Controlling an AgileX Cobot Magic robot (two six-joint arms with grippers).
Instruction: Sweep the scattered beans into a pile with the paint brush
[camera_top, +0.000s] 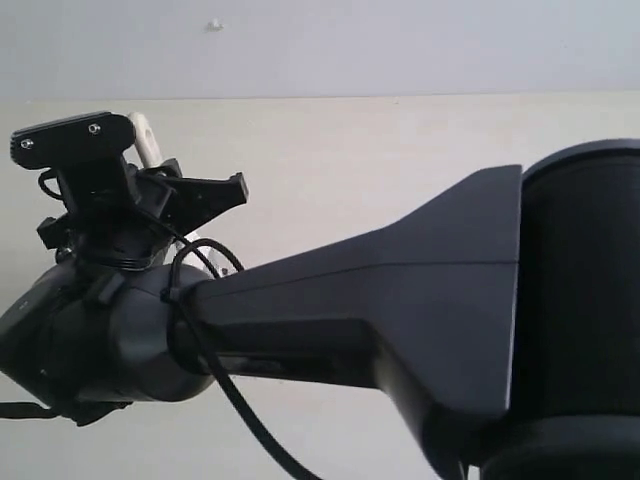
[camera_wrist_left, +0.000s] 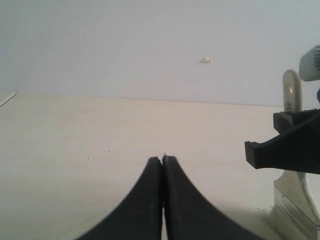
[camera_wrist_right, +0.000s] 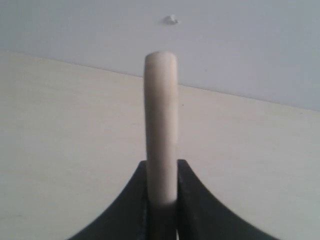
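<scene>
Right gripper (camera_wrist_right: 161, 166) clamped on the brush (camera_wrist_right: 161, 115) handle, held upright over the table (camera_wrist_right: 60, 130). Left gripper (camera_wrist_left: 162, 161) pressed closed, empty, near it. Silver ferrule (camera_wrist_left: 292, 207) seen mainly from the left wrist; exterior mostly blocked by the arm (camera_top: 400, 290), handle tip just peeking out.

Pale wood tabletop (camera_wrist_left: 75, 150); plain whitish wall (camera_wrist_left: 100, 45) behind, small nub (camera_wrist_left: 206, 60).

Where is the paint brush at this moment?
The paint brush stands roughly upright, its handle clamped in the right gripper above the pale table. In the exterior view little more than its handle tip shows, upper left, behind the black arm.
</scene>
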